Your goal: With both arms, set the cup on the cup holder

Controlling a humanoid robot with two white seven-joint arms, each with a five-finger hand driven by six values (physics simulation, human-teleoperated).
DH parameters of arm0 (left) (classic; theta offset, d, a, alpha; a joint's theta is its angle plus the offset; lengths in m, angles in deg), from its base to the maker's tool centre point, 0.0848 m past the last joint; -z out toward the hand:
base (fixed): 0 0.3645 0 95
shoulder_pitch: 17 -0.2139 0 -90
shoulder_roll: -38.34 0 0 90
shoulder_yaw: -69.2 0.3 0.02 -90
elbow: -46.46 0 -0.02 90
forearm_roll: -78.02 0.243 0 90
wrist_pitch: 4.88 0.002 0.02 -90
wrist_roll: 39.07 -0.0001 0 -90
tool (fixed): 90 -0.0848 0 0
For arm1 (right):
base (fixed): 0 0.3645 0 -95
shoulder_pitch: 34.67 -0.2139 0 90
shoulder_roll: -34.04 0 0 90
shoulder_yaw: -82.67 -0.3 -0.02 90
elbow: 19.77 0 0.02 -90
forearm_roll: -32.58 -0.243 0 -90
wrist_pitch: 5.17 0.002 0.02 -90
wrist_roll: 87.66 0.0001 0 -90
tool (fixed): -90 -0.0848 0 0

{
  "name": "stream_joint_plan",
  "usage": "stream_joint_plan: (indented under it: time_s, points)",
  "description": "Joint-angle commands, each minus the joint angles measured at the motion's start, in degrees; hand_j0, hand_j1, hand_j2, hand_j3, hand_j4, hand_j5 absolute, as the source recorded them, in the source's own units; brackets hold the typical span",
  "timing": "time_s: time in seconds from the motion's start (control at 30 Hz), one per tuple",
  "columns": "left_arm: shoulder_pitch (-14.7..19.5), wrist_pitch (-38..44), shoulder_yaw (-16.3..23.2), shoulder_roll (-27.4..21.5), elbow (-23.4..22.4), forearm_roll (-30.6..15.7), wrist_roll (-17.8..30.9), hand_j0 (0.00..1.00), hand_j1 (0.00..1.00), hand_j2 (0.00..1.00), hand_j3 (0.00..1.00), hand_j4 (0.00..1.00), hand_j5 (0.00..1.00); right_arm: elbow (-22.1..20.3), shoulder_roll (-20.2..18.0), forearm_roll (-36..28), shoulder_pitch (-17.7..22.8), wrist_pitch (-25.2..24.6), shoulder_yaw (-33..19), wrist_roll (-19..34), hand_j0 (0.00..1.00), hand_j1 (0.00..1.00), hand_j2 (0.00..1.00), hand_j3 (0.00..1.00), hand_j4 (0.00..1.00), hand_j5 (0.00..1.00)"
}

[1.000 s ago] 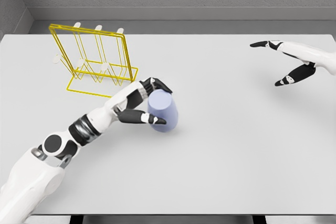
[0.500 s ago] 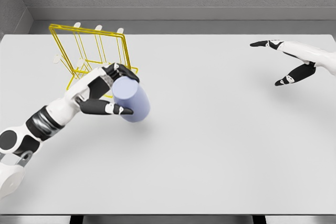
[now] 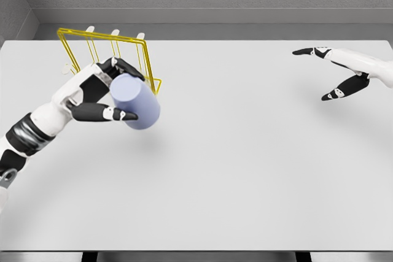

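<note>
A pale lavender cup (image 3: 136, 102) is tilted and lifted off the table, held in my left hand (image 3: 113, 90), whose fingers wrap its top and near side. It hangs just in front of the yellow wire cup holder (image 3: 78, 46), which stands at the far left of the white table (image 3: 245, 170) with white-tipped pegs. The cup and hand hide the holder's lower right part. My right hand (image 3: 325, 72) is far off at the right edge, fingers spread, holding nothing.
A grey wall runs behind the table's far edge. Apart from the holder, the cup and my two arms, nothing else stands on the white tabletop.
My left hand has carried the cup up and to the left, from the table's middle left to just in front of the holder. The right arm has not moved.
</note>
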Motion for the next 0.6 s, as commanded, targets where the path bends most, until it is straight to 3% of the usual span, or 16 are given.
stream_joint_plan:
  time_s: [0.0,0.57]
  points:
    - [0.00,0.38,-1.33,-0.58,-0.09,-0.52,-0.12,0.33,0.33,0.33,0.33,0.33,0.33,-0.03,0.08,-0.44,0.00,-0.16,-0.05,-0.02,1.00,1.00,1.00,1.00,1.00,1.00]
    - [2.55,1.61,-4.67,-1.46,-4.05,-1.40,-0.20,0.33,0.33,0.33,0.33,0.33,0.33,0.06,1.04,-0.44,-0.18,-0.16,-0.05,-0.02,1.00,1.00,1.00,1.00,1.00,1.00]
